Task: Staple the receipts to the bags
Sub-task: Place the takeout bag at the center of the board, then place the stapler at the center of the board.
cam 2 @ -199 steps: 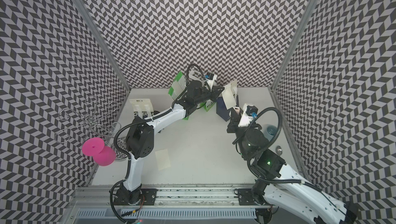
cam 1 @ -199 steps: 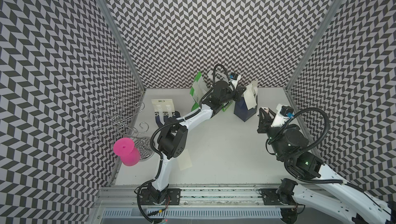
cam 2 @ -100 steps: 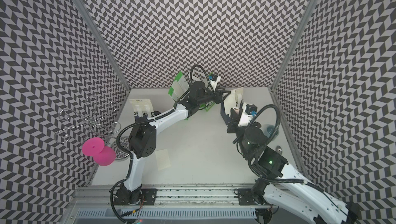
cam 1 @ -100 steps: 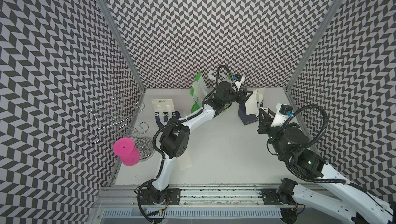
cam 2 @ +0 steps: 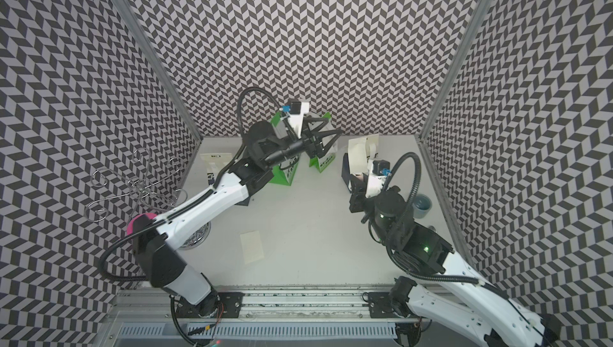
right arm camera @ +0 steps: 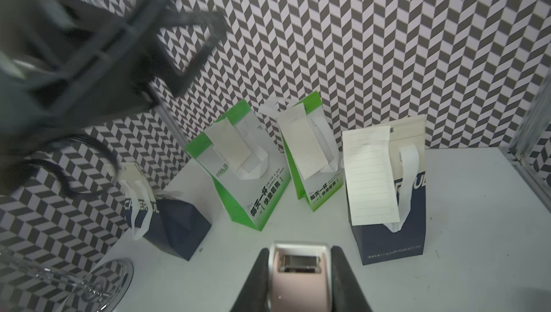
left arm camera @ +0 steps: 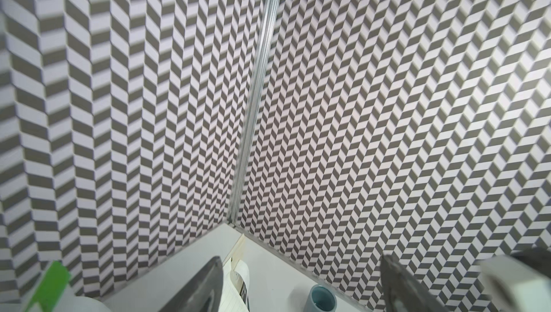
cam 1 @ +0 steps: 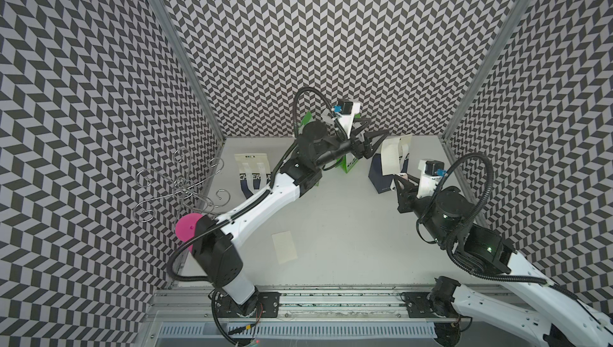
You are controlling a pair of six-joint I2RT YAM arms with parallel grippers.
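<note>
While a second ago the left gripper was pinched shut at the top of the navy bag near the far right corner, it now hangs clear of it. It is lifted and drawn back toward its own base, jaws spread wide with nothing between them. The bag has slid a little toward the right arm and stands upright, its lined receipt hanging down the front face. The right gripper keeps its place just before that bag, partly closed around a rose-and-silver stapler. The loose receipt lies flat mid-table as before.

On the navy bag, only "UL" shows past the receipt; the small print along its foot is too fine to read. The other navy bag, at the far left, reads "CHEER" in a top view before the arm covers it. One green bag shows "COOL TE" beside its slip. That bag and the second green bag both carry dark Chinese characters lower down.
</note>
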